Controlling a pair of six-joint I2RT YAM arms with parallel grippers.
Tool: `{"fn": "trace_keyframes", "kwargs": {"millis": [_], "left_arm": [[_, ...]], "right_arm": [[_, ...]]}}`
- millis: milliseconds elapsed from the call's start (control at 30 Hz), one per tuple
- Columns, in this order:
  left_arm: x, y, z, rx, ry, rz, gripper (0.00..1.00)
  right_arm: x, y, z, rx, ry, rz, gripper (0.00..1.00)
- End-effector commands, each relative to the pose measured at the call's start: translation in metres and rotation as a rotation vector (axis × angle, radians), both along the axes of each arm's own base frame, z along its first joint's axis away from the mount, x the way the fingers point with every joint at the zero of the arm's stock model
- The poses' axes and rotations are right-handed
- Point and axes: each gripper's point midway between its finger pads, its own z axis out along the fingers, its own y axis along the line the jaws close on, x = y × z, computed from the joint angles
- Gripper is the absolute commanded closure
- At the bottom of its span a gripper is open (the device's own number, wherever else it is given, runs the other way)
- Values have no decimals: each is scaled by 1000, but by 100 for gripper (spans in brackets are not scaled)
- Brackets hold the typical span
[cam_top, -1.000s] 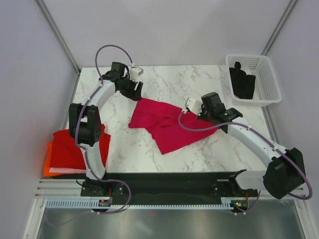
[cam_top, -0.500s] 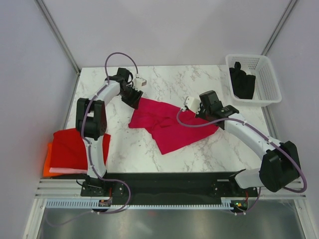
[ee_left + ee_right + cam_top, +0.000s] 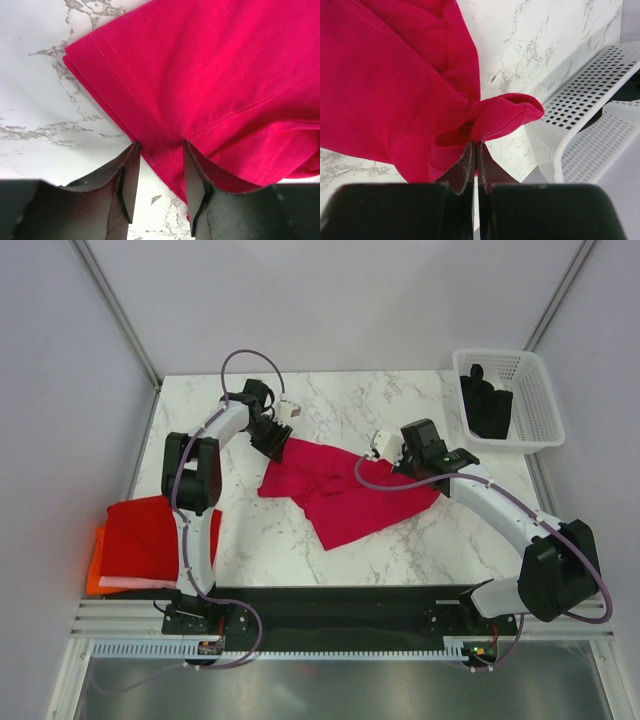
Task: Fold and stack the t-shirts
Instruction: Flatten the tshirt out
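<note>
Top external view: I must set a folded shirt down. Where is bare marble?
Free: the far strip between the left end effector and the basket; the near patch between the red stack and crimson shirt. Crowded: the centre, where that shirt sprawls.

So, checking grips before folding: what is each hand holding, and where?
Right hand pinches the crimson cloth t-shirt at a bunched edge; left hand is open, holding nothing.

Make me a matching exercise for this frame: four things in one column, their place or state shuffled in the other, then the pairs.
A. left gripper
B. right gripper
C. white basket
D. red t-shirt

1. far right corner of the table
2. shut on a fold of the crimson t-shirt
3. folded, at the near left
4. open, fingers astride the crimson t-shirt's edge

Pairs: A-4, B-2, C-1, D-3.
</note>
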Motion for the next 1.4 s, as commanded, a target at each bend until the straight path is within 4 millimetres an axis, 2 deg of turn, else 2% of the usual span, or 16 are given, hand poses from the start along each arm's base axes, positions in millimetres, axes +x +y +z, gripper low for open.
{"fn": "trace_keyframes", "kwargs": {"millis": [0,400,467,567,700,767,833,867,967,1067,1133,1167,1233,1267,1333,1367], "left_arm": [[7,-4,7,-16,-12,-3,54],[9,-6,21,-33,-28,-5,98],[9,-5,27,-30,-40,-12,98],[15,1,52,-13,-108,-17,98],[32,15,115,-19,-264,3,98],[44,26,164,-42,-375,38,98],[50,39,202,-59,-452,75,98],[53,43,225,-65,-503,81,98],[47,52,266,-56,-589,77,98],[32,54,277,-47,-601,54,98],[19,53,274,-52,-570,46,98],[11,53,262,-51,-530,44,98],[-9,52,264,-66,-516,38,98],[-20,52,246,-63,-465,34,98],[-37,53,242,-67,-451,28,98],[-46,53,226,-66,-406,23,98]], "right_arm": [[14,6,17,44,-51,-10,98],[15,5,13,49,-48,-15,98],[16,5,15,51,-54,-21,98],[20,4,19,50,-68,-27,98],[56,0,61,93,-221,-88,100],[82,-5,82,120,-277,-138,100],[101,-11,86,127,-282,-169,100],[111,-10,102,141,-312,-172,100],[122,-12,112,142,-324,-165,100],[115,-13,105,136,-304,-153,100],[106,-16,101,141,-292,-154,100],[99,-17,88,134,-262,-156,100],[86,-19,75,140,-227,-160,100],[74,-22,62,132,-197,-163,100],[60,-26,46,122,-159,-165,100],[47,-30,28,103,-116,-163,100]]}}
